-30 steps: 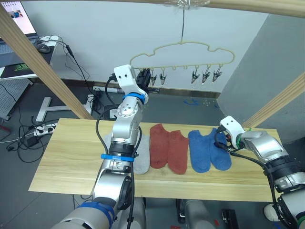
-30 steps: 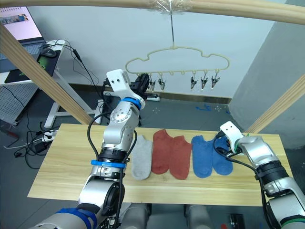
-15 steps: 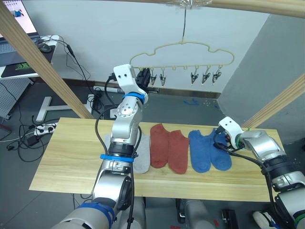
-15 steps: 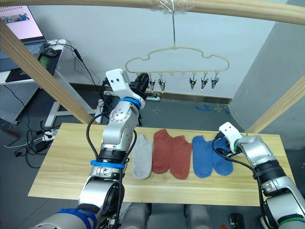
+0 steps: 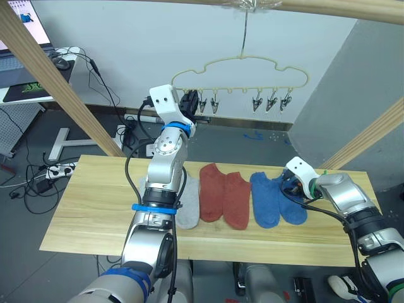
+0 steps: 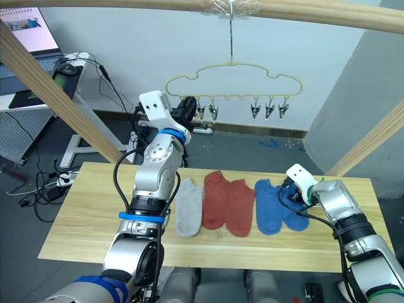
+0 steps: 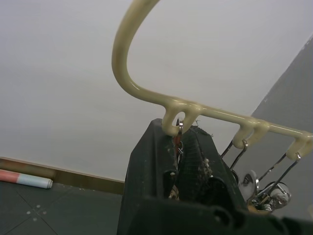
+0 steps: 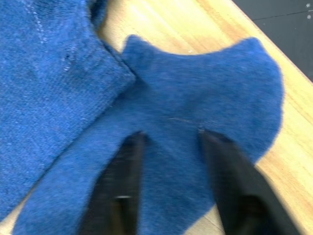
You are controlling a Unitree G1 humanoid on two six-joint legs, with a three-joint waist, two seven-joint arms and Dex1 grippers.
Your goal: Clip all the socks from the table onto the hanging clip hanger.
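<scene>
Right tool (image 8: pixel 168 139) spread, fingers straddling outer blue sock (image 8: pixel 195 122) flat on bench (image 5: pixel 95 202) — sock directly beneath, long axis along fingers. Left tool (image 7: pixel 183 147) pinching end clip of clip hanger (image 5: pixel 243 66).

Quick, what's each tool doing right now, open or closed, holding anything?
Left tool: shut on the hanger's end clip.
Right tool: open, fingers down on a blue sock, nothing gripped yet.
</scene>
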